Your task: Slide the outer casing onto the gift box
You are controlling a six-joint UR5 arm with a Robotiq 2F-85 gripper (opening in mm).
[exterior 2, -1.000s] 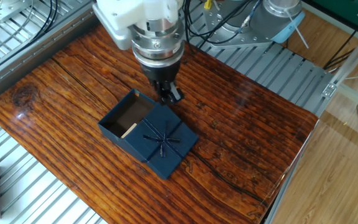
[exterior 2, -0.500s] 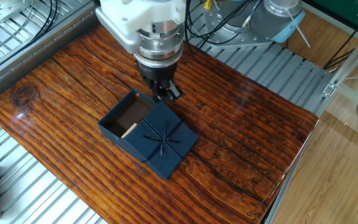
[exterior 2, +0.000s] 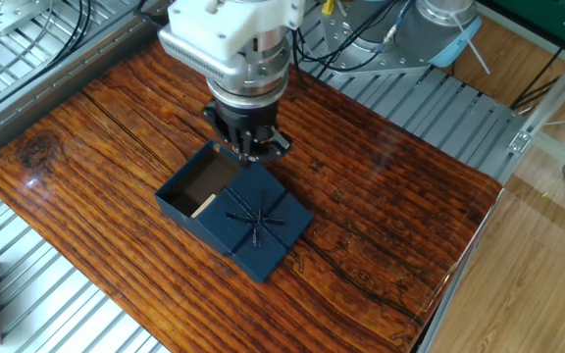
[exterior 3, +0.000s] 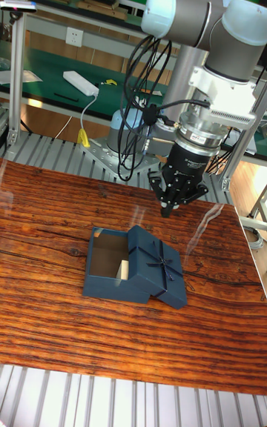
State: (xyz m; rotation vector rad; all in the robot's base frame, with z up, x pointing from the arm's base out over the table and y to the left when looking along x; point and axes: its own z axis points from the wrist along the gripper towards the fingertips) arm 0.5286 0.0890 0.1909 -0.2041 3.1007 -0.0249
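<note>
The outer casing (exterior 2: pixel 259 224), a navy sleeve with a thin ribbon cross and bow on top, lies partly over the right part of the gift box (exterior 2: pixel 196 186) and is slightly skewed to it. The box's brown inside and pale strip show at its open left half. My gripper (exterior 2: pixel 251 149) hangs above the table just behind the casing's far corner, apart from both, fingers together and holding nothing. In the tall fixed view the gripper (exterior 3: pixel 168 209) sits well above the casing (exterior 3: pixel 159 269) and the gift box (exterior 3: pixel 108 262).
The wooden tabletop (exterior 2: pixel 381 206) ends at a glossy right edge. Ribbed metal panels (exterior 2: pixel 430 108) surround it. The arm's base and cables (exterior 2: pixel 381 34) stand at the back. A green bench with a white power strip (exterior 3: pixel 80 83) is behind the table.
The gripper has drifted slightly left and back, away from the casing's far corner. The casing and the gift box have not moved.
</note>
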